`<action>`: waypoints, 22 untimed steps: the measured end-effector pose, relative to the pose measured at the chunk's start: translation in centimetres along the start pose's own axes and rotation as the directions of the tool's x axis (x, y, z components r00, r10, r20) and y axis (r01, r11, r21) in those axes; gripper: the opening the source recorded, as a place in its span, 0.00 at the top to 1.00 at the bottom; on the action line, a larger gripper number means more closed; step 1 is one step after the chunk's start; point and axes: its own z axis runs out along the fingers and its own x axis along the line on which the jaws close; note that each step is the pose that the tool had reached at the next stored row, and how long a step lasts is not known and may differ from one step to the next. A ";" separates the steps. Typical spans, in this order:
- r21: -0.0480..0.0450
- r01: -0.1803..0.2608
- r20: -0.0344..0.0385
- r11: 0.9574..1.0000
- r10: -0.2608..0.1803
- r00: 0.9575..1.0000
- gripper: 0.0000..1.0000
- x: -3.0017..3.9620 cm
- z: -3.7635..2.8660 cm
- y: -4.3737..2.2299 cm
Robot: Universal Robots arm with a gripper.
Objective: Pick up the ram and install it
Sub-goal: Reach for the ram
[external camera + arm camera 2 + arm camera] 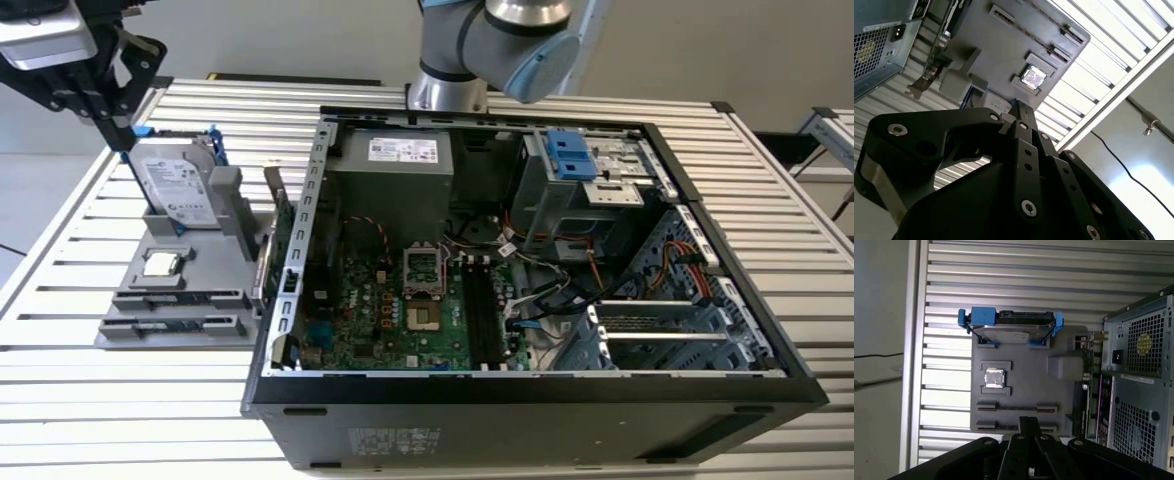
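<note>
My gripper [120, 135] hangs at the exterior view's far left, above the back end of a grey holder tray [200, 265]. Its black fingers converge to a single tip with nothing visible between them, as both wrist views [1029, 421] [1021, 107] show. Two long narrow slots cross the tray's near end. Each holds a thin dark bluish stick that looks like the ram [180, 298] [1016, 408], well below and in front of the gripper. The open computer case [287, 300] shows its green motherboard [380, 320] with dark memory slots [477, 310].
A silver hard drive in a blue frame [180, 185] [1009, 327] stands upright on the tray, just under the gripper. A square processor chip [163, 264] [994, 378] lies mid-tray. A green expansion card [283, 230] stands at the tray's edge against the case. All rest on a slatted white table [120, 400].
</note>
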 end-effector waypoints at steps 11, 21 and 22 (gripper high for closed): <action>0.000 0.000 -0.003 1.000 0.000 1.000 1.00 0.04 -0.04 -0.92; 0.000 0.000 -0.006 1.000 0.000 1.000 1.00 0.08 -0.09 -1.99; 0.000 0.000 -0.006 1.000 0.000 1.000 1.00 0.08 -0.09 -2.10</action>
